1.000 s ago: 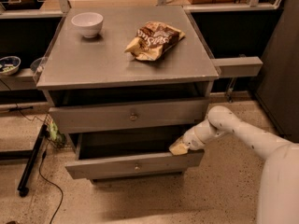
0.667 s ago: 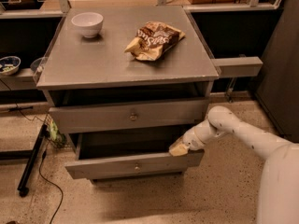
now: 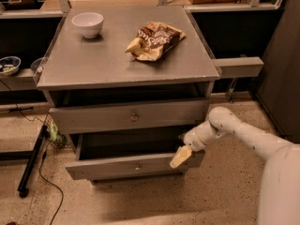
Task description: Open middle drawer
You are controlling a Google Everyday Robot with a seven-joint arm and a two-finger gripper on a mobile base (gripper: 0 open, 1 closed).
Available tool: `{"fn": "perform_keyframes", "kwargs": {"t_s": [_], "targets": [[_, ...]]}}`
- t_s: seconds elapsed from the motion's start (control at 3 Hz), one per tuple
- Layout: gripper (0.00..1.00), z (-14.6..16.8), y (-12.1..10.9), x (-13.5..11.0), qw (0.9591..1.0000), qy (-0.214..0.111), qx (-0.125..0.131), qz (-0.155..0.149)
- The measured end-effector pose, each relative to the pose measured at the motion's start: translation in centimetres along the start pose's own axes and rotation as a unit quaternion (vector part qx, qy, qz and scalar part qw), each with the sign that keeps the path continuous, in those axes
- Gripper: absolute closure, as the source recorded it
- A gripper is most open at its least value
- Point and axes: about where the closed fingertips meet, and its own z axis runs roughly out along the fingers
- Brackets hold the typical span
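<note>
I see the end effector (image 3: 181, 156) low at the right end of the middle drawer (image 3: 117, 168), at the top edge of its front, and the gripper is wide open. The middle drawer stands pulled out well past the upper drawer (image 3: 93, 118), its knob (image 3: 137, 166) untouched. On the worktop (image 3: 103, 64) sit a white bowl (image 3: 87, 23) and a crumpled snack bag (image 3: 154, 40), well apart.

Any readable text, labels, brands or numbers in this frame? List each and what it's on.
Chip bag on the cabinet top: printed lettering, too blurred to read.
White bowl: no text.
Upper drawer front and pulled-out drawer front: no labels.
Gripper, at the right end of the pulled-out drawer front: no markings.
</note>
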Motion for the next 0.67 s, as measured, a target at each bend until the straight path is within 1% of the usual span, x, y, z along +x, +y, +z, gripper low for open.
{"fn": "perform_keyframes", "kwargs": {"t_s": [0.33,0.67], "targets": [[0.0,0.0,0.0,0.0,1.0,0.0,0.0,0.0],[0.0,0.8,-0.12,0.54,0.9999,0.003,-0.007,0.008]]}}
